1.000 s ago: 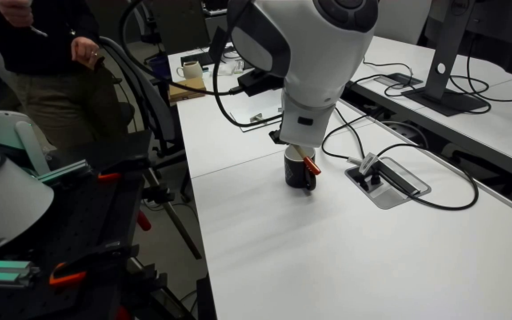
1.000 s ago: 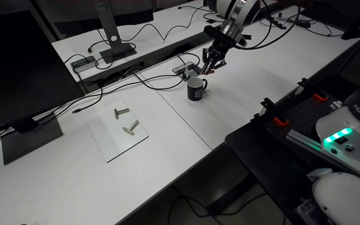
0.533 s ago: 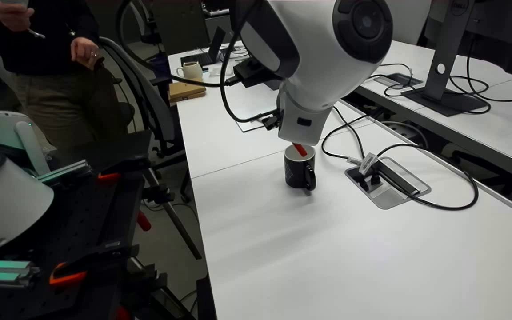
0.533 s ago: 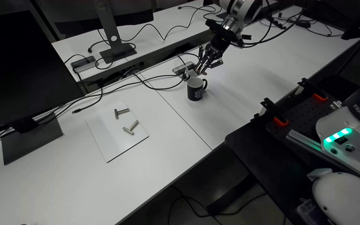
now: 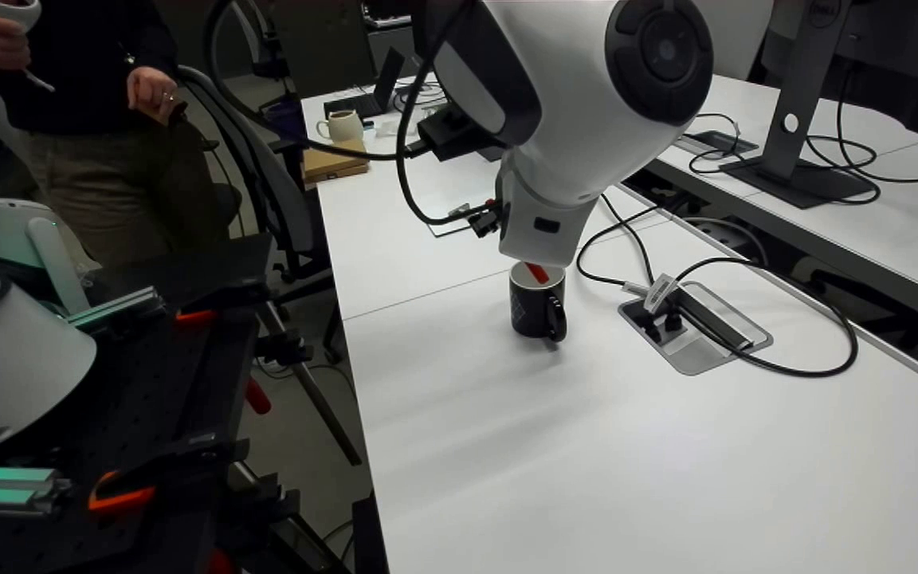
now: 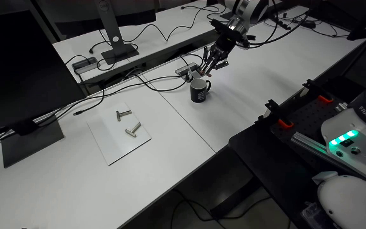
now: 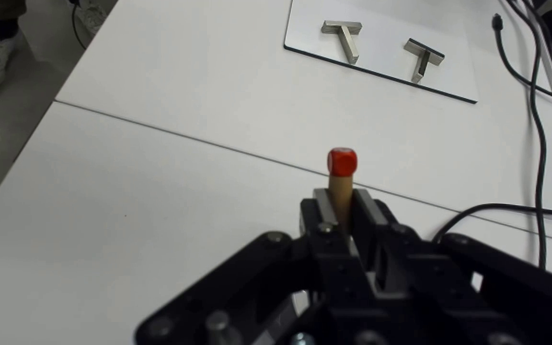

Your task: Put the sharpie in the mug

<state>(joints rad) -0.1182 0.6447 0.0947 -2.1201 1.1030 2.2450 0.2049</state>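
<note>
The mug (image 5: 529, 307) is dark with a pale inside. It stands upright in both exterior views (image 6: 198, 93), handle out to one side. My gripper (image 6: 205, 72) is near and above the mug's rim on the handle side. In the wrist view the gripper (image 7: 343, 203) is shut on the tan part of the sharpie (image 7: 342, 163), whose red end sticks out past the fingertips. In an exterior view the red end of the sharpie (image 5: 537, 273) overlaps the mug's opening, and the arm hides the fingers. I cannot tell its height over the rim. The mug is mostly hidden in the wrist view.
A cable box (image 5: 694, 327) with black cables lies beside the mug. A white board (image 6: 116, 143) with two metal T-shaped pieces lies on the table. A monitor stand (image 6: 32, 143) is at the side. A person (image 5: 100, 119) stands beyond the table.
My gripper has shifted and tilted with the sharpie. The sharpie's red end has moved from beside the handle to line up with the mug's opening in an exterior view. The mug has not moved.
</note>
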